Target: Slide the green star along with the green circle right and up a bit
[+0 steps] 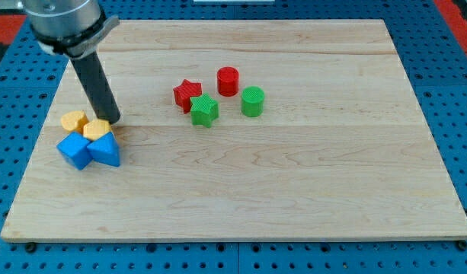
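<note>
The green star (204,110) lies near the board's middle, just below and right of a red star (187,94). The green circle (252,100) stands a short way to the right of the green star, apart from it. A red circle (228,80) stands above and between them. My tip (112,119) is far to the left of the green blocks, touching or just above a yellow block (97,128).
A second yellow block (74,120), a blue cube (74,150) and a blue triangular block (105,150) cluster at the view's left, below my tip. The wooden board (294,190) lies on a blue pegboard surface (446,61).
</note>
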`<action>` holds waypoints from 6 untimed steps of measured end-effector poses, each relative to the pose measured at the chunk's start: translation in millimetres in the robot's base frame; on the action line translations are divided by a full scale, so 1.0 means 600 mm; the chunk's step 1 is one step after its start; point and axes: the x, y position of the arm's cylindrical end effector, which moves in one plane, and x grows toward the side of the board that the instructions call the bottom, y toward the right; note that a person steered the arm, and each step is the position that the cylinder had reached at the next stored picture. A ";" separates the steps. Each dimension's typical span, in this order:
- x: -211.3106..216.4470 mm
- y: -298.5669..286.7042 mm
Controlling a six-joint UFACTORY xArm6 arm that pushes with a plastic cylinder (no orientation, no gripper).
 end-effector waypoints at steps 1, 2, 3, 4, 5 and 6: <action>-0.021 0.005; 0.003 0.105; 0.005 0.123; 0.003 0.159; -0.016 0.203; -0.034 0.260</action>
